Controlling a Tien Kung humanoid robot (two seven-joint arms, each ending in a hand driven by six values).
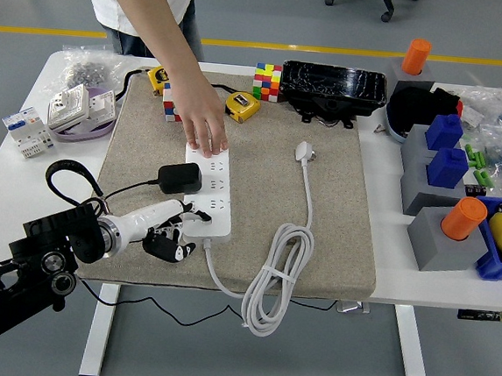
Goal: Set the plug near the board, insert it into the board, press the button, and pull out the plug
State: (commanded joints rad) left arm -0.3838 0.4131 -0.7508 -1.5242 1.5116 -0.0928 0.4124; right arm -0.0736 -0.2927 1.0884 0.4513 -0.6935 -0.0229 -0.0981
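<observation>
Left hand (170, 227) at the near end of the white power strip (209, 189), fingers curled, holding nothing I can make out. Black plug (180, 177) sits in the strip's left side. Person's hand (202, 122) presses the strip's far end.

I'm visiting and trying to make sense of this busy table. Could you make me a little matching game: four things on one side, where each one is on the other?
Things:
1. black adapter
2. person's hand
3. left hand
4. white plug

Places:
A. lying loose on the mat, right of the strip
B. pressing down on the far end of the power strip
C. plugged into the strip's left side
D. at the near end of the strip

Pairs: 1-C, 2-B, 3-D, 4-A
</observation>
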